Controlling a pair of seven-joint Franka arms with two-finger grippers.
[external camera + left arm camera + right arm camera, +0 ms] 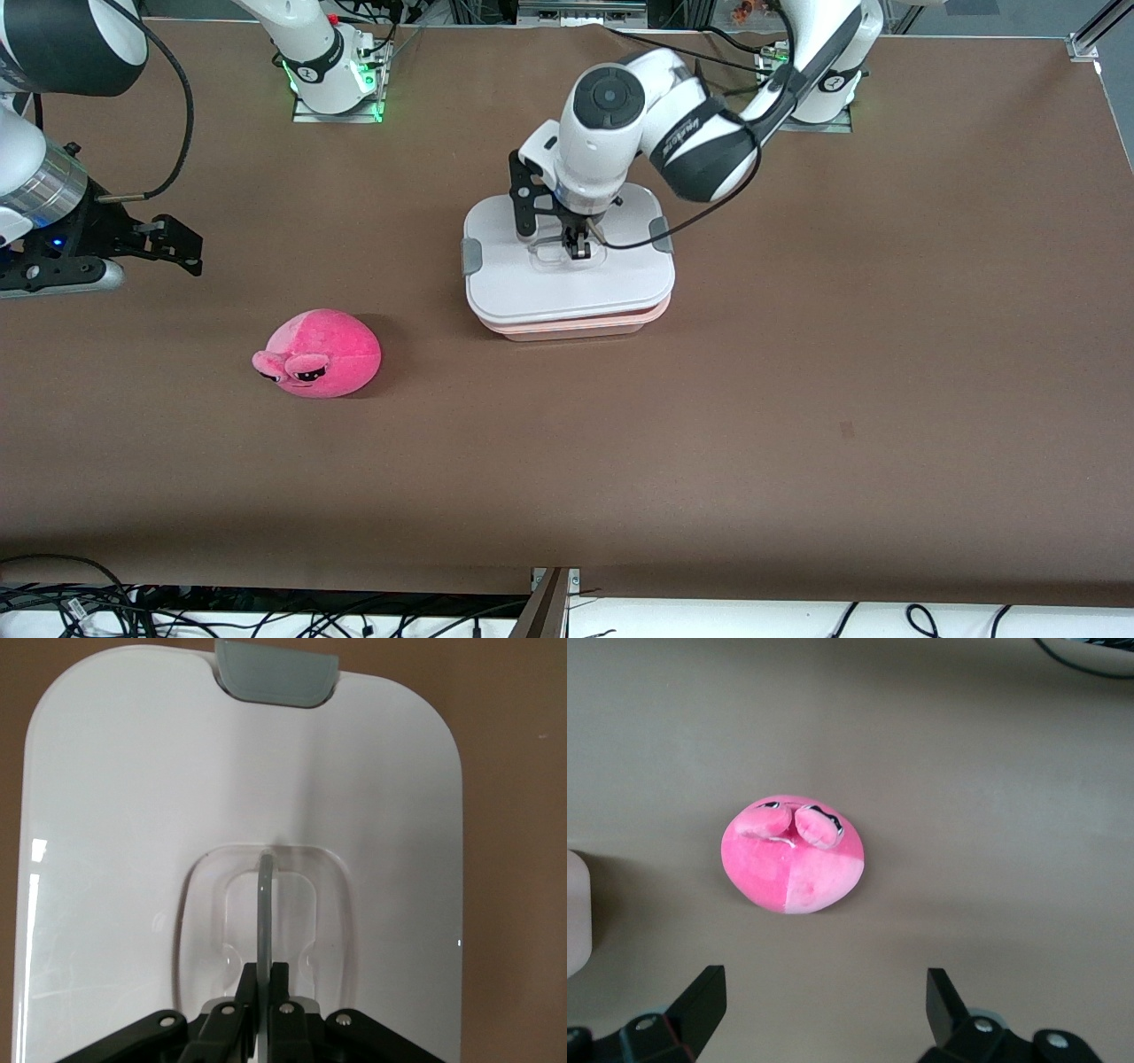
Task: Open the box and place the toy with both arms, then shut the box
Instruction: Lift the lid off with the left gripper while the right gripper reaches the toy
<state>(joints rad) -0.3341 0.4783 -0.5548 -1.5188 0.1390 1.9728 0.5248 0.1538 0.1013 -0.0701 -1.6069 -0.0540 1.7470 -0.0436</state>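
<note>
The box [567, 275] sits mid-table [797, 399], lid just lifted off. Left gripper [578, 248] points down, jaws pinched on the lid handle [264, 904]. Right gripper [824, 1005] waits, jaws wide and empty, apparently raised over the table beside the toy [319, 354].

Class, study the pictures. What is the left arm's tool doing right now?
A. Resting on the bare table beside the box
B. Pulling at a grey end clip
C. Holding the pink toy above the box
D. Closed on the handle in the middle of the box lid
D: the left tool is pinched shut on the thin upright handle in the recess of the box lid.
</note>
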